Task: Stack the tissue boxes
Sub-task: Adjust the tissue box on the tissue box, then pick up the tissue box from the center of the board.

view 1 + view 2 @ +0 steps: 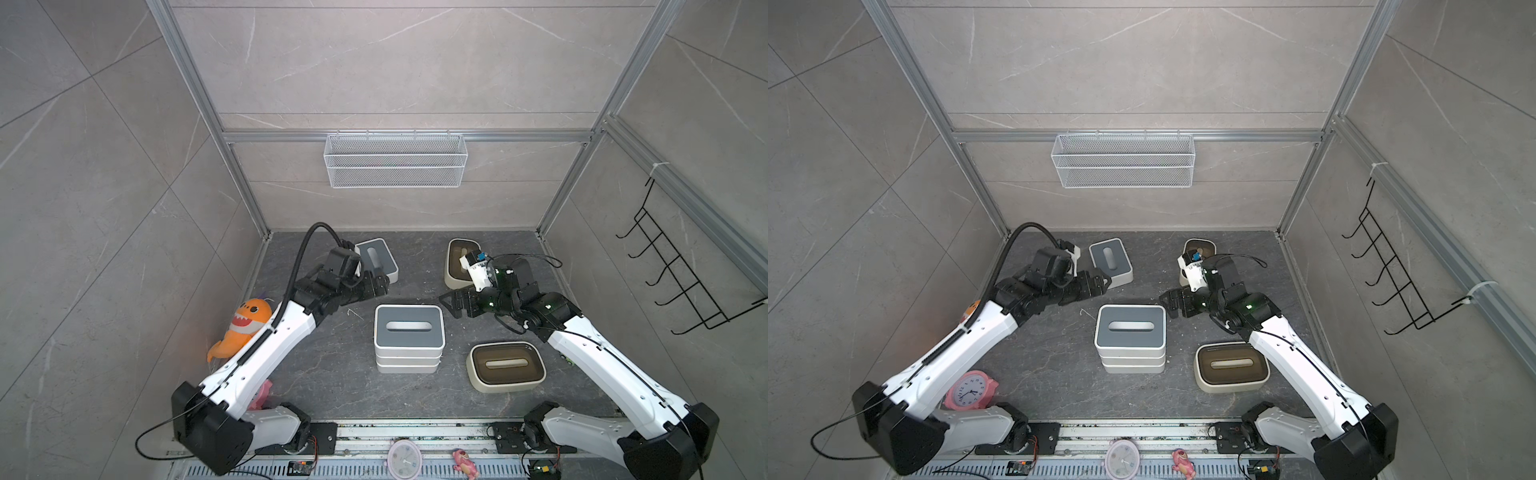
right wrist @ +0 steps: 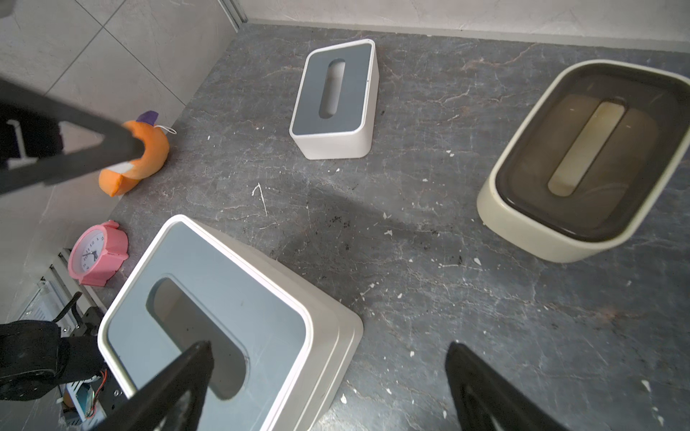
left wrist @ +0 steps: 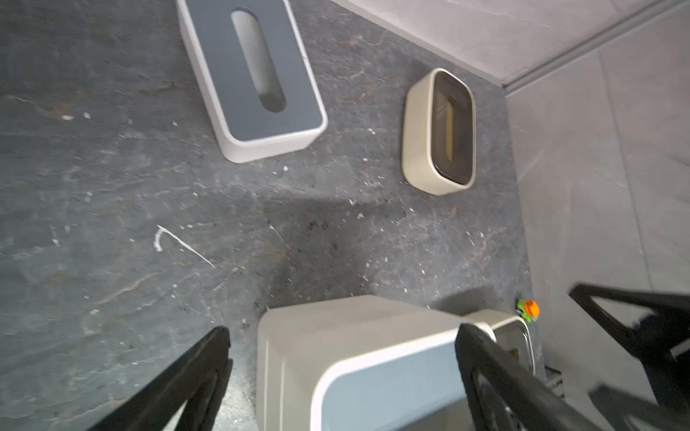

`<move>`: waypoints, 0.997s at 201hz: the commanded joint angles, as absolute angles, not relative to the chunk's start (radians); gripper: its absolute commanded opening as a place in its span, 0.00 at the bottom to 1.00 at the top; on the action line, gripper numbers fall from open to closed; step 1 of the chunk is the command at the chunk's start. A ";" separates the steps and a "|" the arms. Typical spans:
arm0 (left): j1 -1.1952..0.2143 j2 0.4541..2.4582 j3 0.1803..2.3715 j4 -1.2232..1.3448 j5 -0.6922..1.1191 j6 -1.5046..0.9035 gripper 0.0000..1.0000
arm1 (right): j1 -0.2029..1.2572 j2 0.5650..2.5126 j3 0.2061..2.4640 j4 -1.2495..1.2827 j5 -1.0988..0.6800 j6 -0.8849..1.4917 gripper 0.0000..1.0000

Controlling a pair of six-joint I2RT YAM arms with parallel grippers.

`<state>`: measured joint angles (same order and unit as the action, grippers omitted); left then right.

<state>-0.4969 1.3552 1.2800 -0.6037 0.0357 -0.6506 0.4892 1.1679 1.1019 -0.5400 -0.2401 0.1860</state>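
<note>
Both arms matched. L arm & R arm had long wht angular shells w/ small dark screw holes, plus blk rounded joint housings at elbow & wrist. A thick blk corrugated hose curved off the L arm. A thin blk cable ran along the R arm's shell, w/ loose loops nr its wrist. L wrist camera was blk; R wrist camera was wht w/ a blue bit on top. A green status light glowed on the R arm. L gripper & R gripper had blk fingers built as open triangular frames. Blk base plates carried screws & red/blk wires.
</note>
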 commanded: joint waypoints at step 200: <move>-0.319 2.309 2.010 -0.650 -0.050 -0.565 0.76 | 0.492 1.275 1.120 -0.304 -0.397 0.038 1.00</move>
<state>-0.3191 2.2944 1.9858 -0.6712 -0.0513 -0.5499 0.4896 1.2800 1.0924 -0.3084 -0.3801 0.0643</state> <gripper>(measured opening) 0.767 0.996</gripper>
